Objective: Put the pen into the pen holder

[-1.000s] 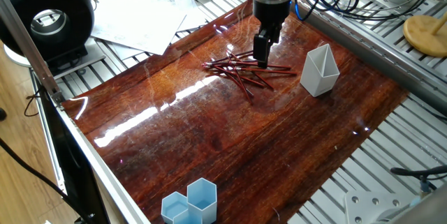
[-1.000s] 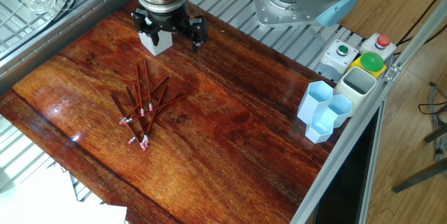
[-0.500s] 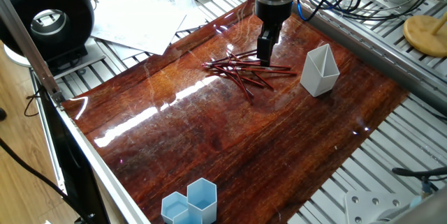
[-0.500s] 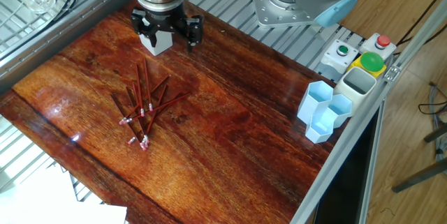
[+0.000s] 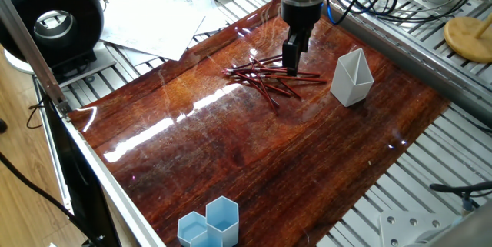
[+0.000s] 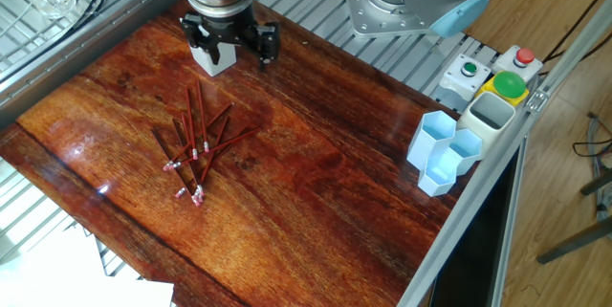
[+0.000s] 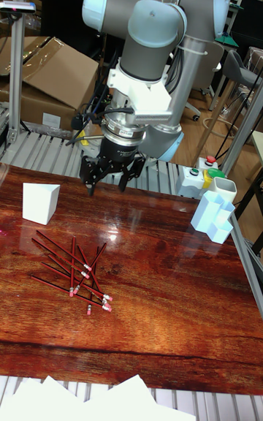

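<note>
The gripper [image 7: 107, 184] hangs above the wooden table [image 6: 316, 164] with its two fingers spread wide and nothing between them, touching nothing. The pens [image 7: 71, 269] lie in a loose heap of dark red sticks on the board, below the gripper and near the white pen holder [image 7: 40, 203], which stands upright and apart from them. Compared with half a second ago the gripper sits almost where it was, and the pens and holder have not shifted.

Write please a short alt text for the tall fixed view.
The robot's end effector, open and empty, hangs above a wooden table. Red pens lie in a loose pile in front of it, beside the white pen holder.
</note>
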Robot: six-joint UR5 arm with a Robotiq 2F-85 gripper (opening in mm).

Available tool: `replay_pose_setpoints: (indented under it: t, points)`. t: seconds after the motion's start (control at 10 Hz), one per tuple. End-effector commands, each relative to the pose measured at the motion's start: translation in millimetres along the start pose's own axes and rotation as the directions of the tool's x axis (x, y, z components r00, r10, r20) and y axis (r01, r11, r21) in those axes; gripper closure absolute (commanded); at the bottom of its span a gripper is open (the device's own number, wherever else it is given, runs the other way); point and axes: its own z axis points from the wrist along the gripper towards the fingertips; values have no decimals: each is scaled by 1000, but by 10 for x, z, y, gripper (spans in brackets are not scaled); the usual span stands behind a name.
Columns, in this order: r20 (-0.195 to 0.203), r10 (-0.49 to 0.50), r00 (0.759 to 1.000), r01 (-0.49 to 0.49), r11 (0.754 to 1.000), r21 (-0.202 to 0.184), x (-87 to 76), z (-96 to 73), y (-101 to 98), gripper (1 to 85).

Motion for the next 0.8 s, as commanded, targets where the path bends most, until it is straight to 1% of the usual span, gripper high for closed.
replay_pose_setpoints:
  t: [0.0,0.3,0.4,0.5,0.6,0.7]
  points:
    - [0,18,1000,-18,999,-32,13,8,80,137]
    - [5,2,1000,-2,1000,-13,26,29,39,137]
    - [7,7,1000,-7,1000,-6,37,59,23,140]
    - [12,15,1000,-15,1000,-18,17,80,55,143]
    - [9,23,1000,-23,999,-30,13,85,85,147]
    - [3,29,1000,-29,999,-33,16,77,92,147]
